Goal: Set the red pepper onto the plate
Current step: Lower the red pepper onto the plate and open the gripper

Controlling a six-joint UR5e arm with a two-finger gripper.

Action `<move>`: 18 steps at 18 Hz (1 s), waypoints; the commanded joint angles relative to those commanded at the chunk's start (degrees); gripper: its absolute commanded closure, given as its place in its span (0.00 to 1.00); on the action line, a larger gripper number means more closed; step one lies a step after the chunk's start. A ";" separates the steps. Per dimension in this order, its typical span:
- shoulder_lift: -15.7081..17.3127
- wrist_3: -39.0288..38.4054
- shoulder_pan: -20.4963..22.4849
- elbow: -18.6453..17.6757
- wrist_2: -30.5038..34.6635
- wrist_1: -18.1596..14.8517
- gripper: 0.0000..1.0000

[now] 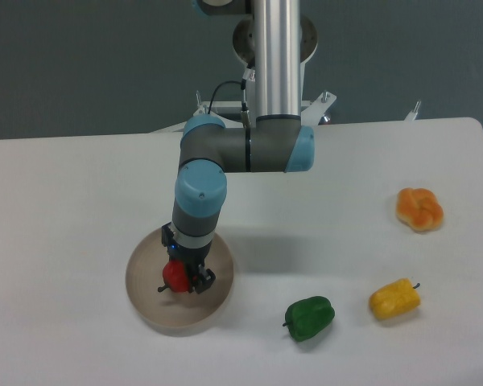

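Down at the front of the white table (80,193), the green pepper (310,317) sits on its side, and just to its right and a touch farther back lies the yellow pepper (395,298), the two close together but apart. Over on the left, level with them, the plate (145,281) spreads out, round and tan, and here is the action: the gripper (185,277) is right over the plate's middle, pointing down, its dark fingers closed around the red pepper (175,275). The pepper's small dark stem pokes out to the left. Whether the pepper's underside is touching the plate or hanging just above it cannot be told from this angle. Moving back, the arm's grey wrist with its blue caps rises from the gripper and bends right into the elbow. Far right, well apart from everything, an orange pumpkin-shaped piece (419,209) rests near the table's edge.
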 joint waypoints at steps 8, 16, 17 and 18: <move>-0.18 -0.09 0.09 -0.18 0.00 0.00 0.58; 0.00 0.00 0.18 -0.26 0.00 0.00 0.50; 0.00 -0.09 0.18 -0.26 0.00 0.00 0.48; 0.09 -0.09 0.26 -0.26 0.00 -0.09 0.46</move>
